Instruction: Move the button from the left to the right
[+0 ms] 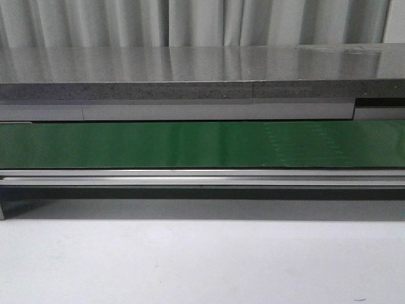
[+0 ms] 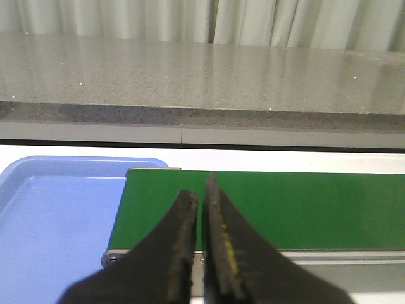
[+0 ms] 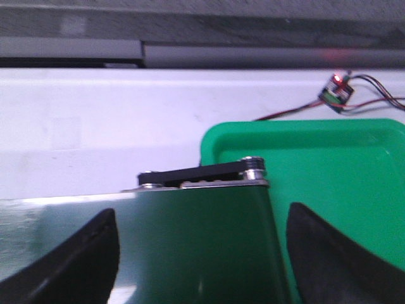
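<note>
Front view: only the green belt (image 1: 202,144) running across the full width, metal rail (image 1: 202,177) along its near edge, grey stone counter (image 1: 190,69) behind, curtain (image 1: 190,22) at the back, white bench (image 1: 202,259) in front. No arms, no trays, no button visible here.

Left wrist view adds the belt's left end: blue tray (image 2: 57,215) just beside that end, bare inside as far as seen. Left gripper (image 2: 201,196) hovering over the belt end, fingers (image 2: 180,240) pressed almost together, only a thin slit between, nothing held.

Right wrist view adds the belt's right end: end roller and black bracket (image 3: 202,172), green tray (image 3: 329,183) just beside and partly under that end. Small circuit board (image 3: 336,92) with a red light and wires on the white bench beyond the tray's far edge. Right gripper (image 3: 199,253) spread wide, fingers (image 3: 76,259) straddling the belt end, nothing between them.

Button not seen in any of the three views; location cannot be told.
</note>
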`<state>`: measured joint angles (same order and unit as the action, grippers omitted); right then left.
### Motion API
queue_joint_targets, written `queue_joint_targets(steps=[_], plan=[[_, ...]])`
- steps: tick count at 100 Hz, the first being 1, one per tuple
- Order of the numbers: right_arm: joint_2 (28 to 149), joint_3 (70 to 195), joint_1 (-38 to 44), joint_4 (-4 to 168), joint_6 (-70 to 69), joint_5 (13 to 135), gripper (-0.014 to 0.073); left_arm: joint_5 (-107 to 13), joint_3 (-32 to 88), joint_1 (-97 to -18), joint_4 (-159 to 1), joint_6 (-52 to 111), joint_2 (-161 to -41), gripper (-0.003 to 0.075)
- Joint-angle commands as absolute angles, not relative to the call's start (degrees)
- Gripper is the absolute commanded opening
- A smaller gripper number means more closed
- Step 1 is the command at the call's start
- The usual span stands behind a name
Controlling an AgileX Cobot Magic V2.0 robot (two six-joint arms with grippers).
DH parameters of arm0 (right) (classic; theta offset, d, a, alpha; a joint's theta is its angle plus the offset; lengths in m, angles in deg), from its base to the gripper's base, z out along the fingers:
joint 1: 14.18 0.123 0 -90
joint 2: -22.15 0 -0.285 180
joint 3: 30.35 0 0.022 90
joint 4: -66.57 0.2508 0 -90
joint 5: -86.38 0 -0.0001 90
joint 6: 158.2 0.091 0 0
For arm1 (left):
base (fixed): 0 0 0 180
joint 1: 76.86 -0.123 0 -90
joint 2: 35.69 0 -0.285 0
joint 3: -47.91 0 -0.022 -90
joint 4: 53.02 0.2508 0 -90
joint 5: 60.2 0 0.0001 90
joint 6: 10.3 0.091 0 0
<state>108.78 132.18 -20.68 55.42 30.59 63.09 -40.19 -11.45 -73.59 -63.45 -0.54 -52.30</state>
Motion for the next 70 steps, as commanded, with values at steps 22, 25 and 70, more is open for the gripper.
queue_joint_targets(steps=[22, 25, 70], plan=[[89.22, 120.38, -13.48, 57.05, 30.34, 76.76, 0.0519, -44.31, -9.91, -73.05, -64.28, -0.75, -53.05, 0.0005], [87.09, 119.18, -13.15, 57.05, 30.34, 77.01, 0.0519, -44.31, -9.91, -73.05, -64.28, -0.75, -53.05, 0.0005], [59.29, 98.36, -12.64, 58.68, 30.34, 79.32, 0.0460, -44.31, -9.91, -73.05, -64.28, -0.75, -53.05, 0.0005]])
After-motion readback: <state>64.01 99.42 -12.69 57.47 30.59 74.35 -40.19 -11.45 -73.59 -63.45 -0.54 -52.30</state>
